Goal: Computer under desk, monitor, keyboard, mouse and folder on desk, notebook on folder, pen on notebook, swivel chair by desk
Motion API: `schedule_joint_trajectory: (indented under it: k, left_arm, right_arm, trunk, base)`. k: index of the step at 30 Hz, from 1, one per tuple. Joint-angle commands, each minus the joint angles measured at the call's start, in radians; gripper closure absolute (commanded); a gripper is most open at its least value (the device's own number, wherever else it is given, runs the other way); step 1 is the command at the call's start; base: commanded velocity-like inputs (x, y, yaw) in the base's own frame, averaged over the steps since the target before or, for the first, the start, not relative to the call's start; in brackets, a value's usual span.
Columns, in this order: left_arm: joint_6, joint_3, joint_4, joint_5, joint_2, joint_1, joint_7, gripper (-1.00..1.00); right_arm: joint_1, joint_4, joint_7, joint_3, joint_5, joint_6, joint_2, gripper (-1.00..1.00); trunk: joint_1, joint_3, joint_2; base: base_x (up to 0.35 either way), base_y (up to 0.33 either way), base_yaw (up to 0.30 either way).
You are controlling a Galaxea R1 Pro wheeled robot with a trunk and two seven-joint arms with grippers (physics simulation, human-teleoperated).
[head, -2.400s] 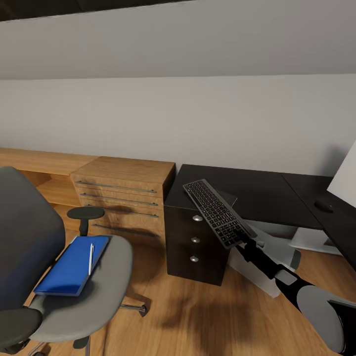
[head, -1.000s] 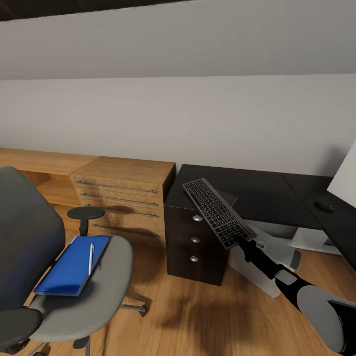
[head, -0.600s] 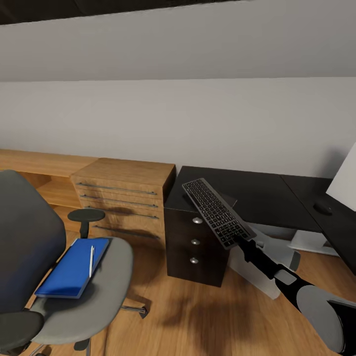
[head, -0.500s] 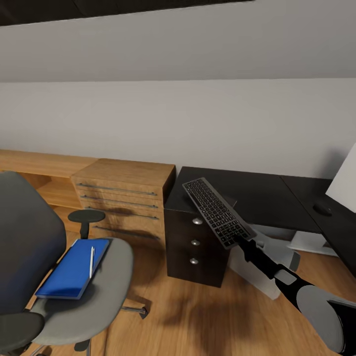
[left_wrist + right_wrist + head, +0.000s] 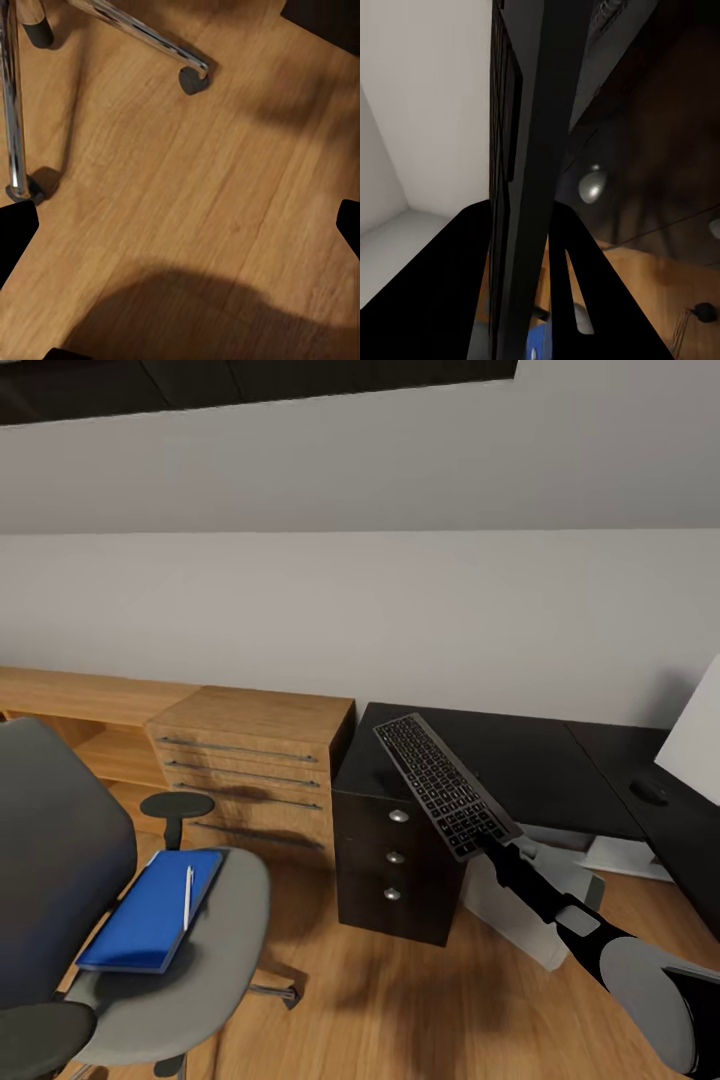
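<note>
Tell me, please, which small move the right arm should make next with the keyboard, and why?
Probably carry it forward and right over the desk toward the mouse. The right gripper holds the keyboard by one end, tilted in the air above the drawer corner, not yet lying on the desktop.

A light wooden drawer unit (image 5: 255, 765) stands against the white wall (image 5: 360, 610) on a wooden floor (image 5: 195, 195).

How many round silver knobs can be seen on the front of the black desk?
3, in a vertical line on the drawer front of the desk: top knob, middle knob, bottom knob. The held keyboard does not seem to hide any more.
</note>
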Motion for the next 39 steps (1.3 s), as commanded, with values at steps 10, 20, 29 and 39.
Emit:
schedule_joint_trajectory:
  k: [10,20,29,39]
  left_arm:
    - [-0.004,-0.008,0.0,0.004,0.0,-0.001,0.008,-1.0]
    - [-0.004,-0.008,0.0,0.004,0.0,0.0,0.008,-1.0]
    - [-0.004,-0.008,0.002,0.004,-0.001,0.0,0.008,-1.0]
    - [-0.004,-0.008,0.002,0.004,-0.001,0.0,0.008,-1.0]
  right_arm:
    - [-0.001,0.002,-0.004,-0.025,0.001,0.0,-0.006,1.0]
    - [-0.001,0.003,-0.035,-0.085,0.002,-0.025,-0.031,1.0]
    - [-0.001,0.002,-0.102,-0.176,0.002,-0.026,-0.061,1.0]
    - [-0.001,0.002,-0.122,-0.194,0.001,-0.025,-0.093,1.0]
  trunk:
    - [-0.016,0.012,0.028]
    - [-0.016,0.012,0.028]
    - [-0.016,0.012,0.028]
    - [-0.016,0.012,0.028]
  base:
    - [0.0,0.0,0.0]
    - [0.0,0.0,0.0]
    - [0.0,0.0,0.0]
    - [0.0,-0.009,0.0]
